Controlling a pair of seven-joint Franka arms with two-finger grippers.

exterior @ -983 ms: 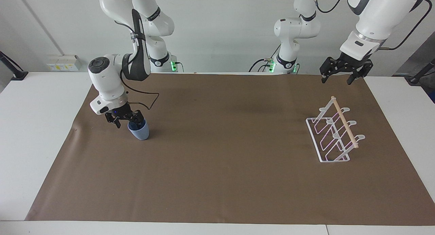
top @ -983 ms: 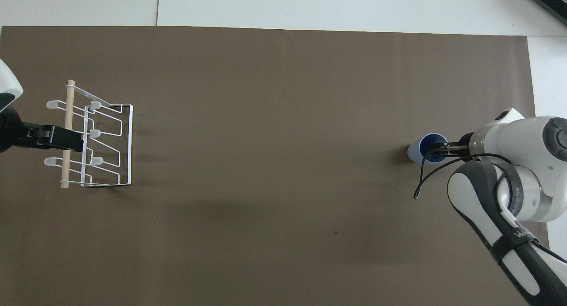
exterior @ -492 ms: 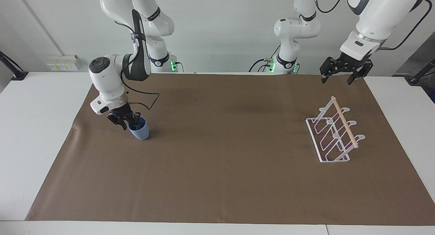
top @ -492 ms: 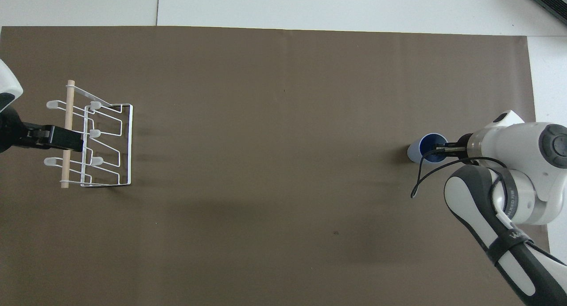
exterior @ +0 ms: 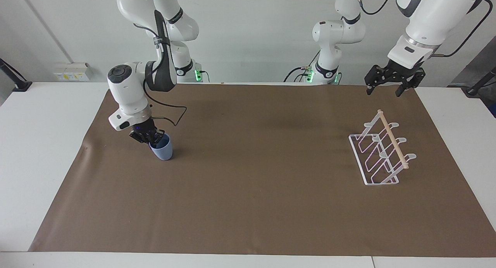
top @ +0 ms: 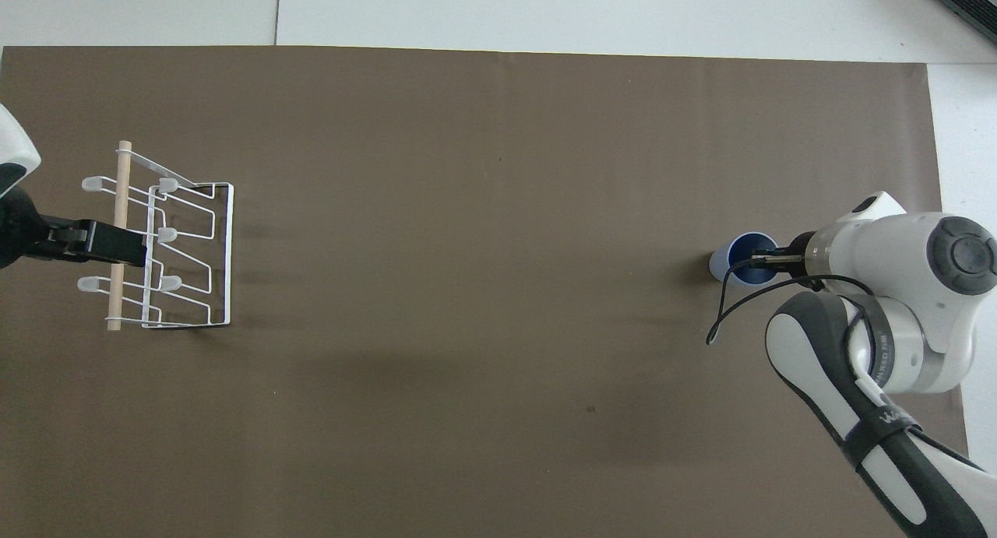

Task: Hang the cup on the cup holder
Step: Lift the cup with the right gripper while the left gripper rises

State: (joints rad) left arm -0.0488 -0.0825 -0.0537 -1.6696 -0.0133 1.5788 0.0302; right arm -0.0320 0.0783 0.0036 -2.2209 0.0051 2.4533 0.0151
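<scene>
Open mat between two occupied ends

On the table [exterior: 23, 151], the brown mat [exterior: 255, 175] lies bare through its middle, a wide lane for any pincer. At the right arm's end the cup [exterior: 162, 151] stands with the right pincer [exterior: 152, 139] clamped on its rim at 10 o'clock. At the left arm's end the cup holder [exterior: 381, 151] blocks the mat; the left pincer [exterior: 390, 87] hangs spread above its 9 o'clock side.

Light-blue cup [exterior: 162, 151]; white wire cup holder [exterior: 381, 155], pale wooden dowel; plain brown mat [exterior: 255, 182].
</scene>
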